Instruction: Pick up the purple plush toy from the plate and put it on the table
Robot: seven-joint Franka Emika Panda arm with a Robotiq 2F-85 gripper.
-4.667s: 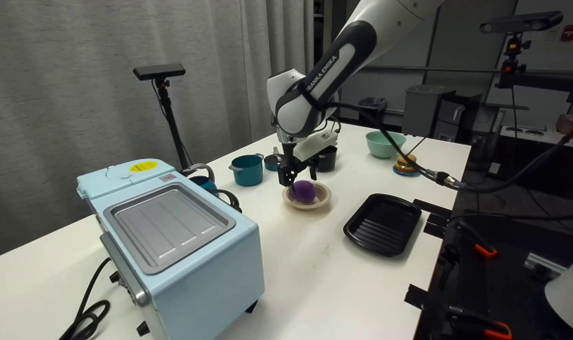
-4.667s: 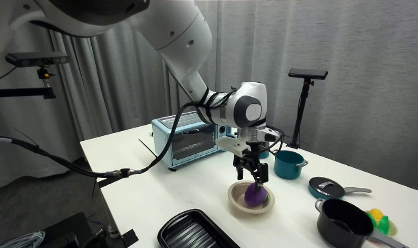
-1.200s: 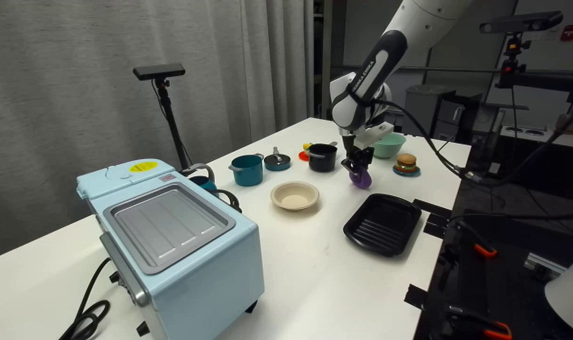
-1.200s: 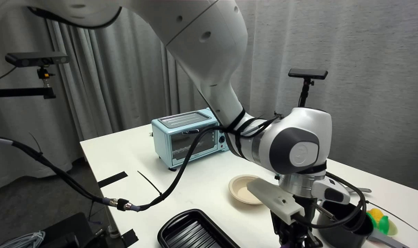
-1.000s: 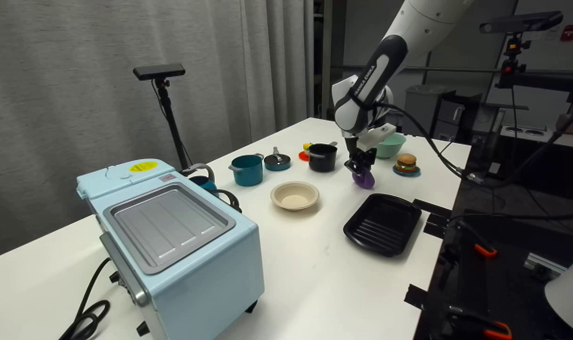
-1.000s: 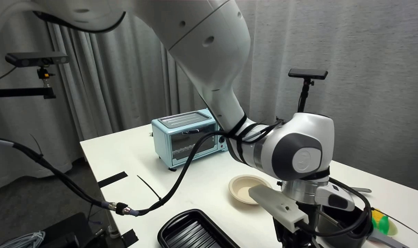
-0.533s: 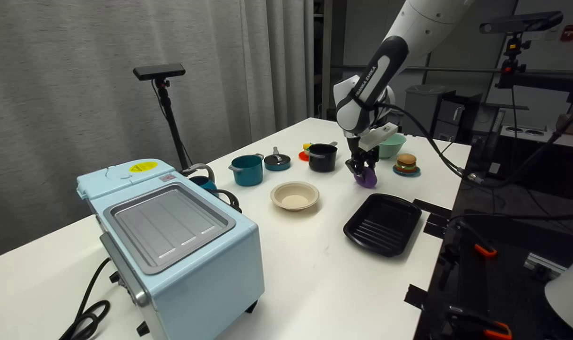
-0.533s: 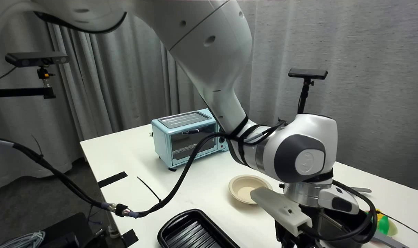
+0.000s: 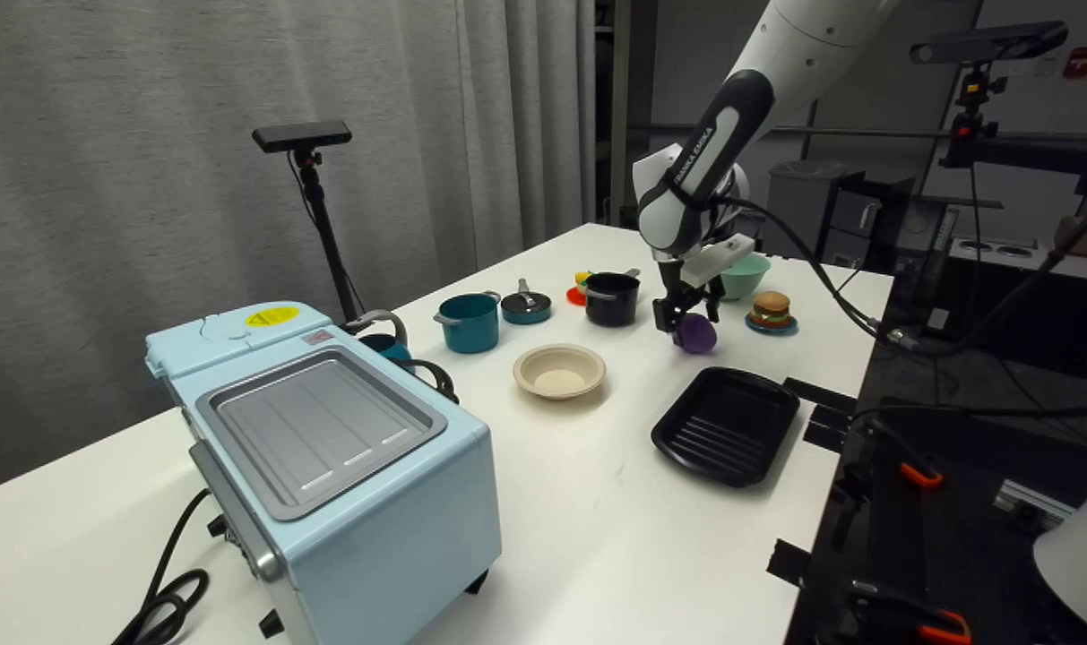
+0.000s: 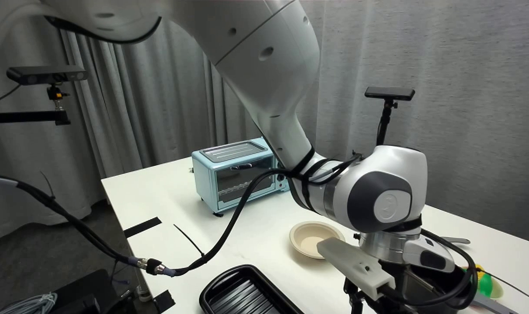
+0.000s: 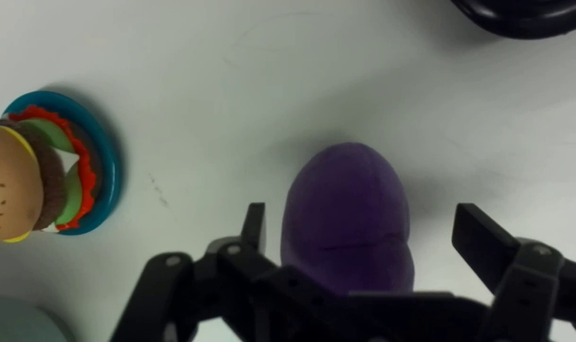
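Note:
The purple plush toy lies on the white table, between the black pot and the burger toy. My gripper is low around it. In the wrist view the gripper is open, with a finger on each side of the purple plush toy and a gap on both sides; the gripper body hides the toy's near end. The beige plate stands bare on the table and shows also in an exterior view. There the toy is hidden or below the frame edge.
A black ridged tray lies near the toy. A burger toy on a blue dish, a mint bowl and a black pot stand close to the gripper. A teal pot and a light-blue toaster oven stand farther off.
The toy was in the plate under my gripper, then was carried away from it, held in the gripper. Since half a second ago the fingers have opened and the toy has settled on the table.

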